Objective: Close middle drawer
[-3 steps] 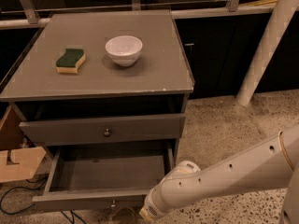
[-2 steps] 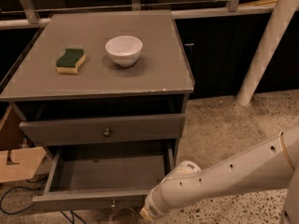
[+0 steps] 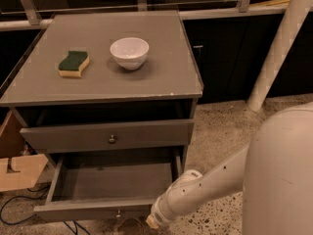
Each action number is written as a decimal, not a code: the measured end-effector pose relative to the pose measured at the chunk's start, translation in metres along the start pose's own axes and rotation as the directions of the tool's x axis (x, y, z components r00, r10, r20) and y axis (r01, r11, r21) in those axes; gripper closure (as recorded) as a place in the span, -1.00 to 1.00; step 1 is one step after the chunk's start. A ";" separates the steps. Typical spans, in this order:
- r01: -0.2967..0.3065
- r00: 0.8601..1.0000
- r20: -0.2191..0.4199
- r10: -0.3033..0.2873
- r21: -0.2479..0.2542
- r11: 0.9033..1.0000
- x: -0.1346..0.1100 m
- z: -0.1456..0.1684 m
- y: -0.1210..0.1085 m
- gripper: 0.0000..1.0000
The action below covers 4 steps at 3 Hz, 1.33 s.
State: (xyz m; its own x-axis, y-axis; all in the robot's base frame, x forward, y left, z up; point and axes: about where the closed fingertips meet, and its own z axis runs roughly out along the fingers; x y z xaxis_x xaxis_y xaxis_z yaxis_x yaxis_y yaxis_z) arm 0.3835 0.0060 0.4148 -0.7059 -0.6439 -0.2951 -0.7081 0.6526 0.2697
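- The gripper [image 3: 152, 222] sits at the very bottom of the view, at the tip of a pale arm that reaches in from the lower right. Whether it is open or closed cannot be told from here.
- The middle drawer [image 3: 112, 182] is pulled well out of the grey cabinet [image 3: 122, 89], with its bare grey inside showing. It lies just beside the gripper, towards the left of the view and slightly beyond it.
- The drawer's flat front panel [image 3: 88, 211] runs side to side. Its right end is next to the gripper, but whether the two touch cannot be told.
- The tiny knob [image 3: 118, 213] at the panel's centre is near the gripper, on its left.
- The drawer slides at right angles to the panel, away from the gripper and into the cabinet. The gripper is on the outer side of the panel, so closing probably calls for a push straight inward.
- The gripper stands off-centre at the right corner, so a push from there may skew the drawer.
- Above and beyond the gripper is another drawer front with a larger round knob [image 3: 112, 139].
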 end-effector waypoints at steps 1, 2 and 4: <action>-0.011 1.000 0.020 0.011 0.028 1.000 -0.013 0.005 -0.017 1.00; -0.015 0.999 0.030 0.014 0.048 0.999 -0.024 0.010 -0.029 1.00; -0.021 0.999 0.041 0.018 0.057 0.998 -0.034 0.015 -0.035 0.48</action>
State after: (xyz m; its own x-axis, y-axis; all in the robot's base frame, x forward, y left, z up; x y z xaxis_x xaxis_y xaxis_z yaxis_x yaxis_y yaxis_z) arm 0.4321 0.0113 0.4016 -0.7173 -0.6149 -0.3277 -0.6912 0.6874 0.2231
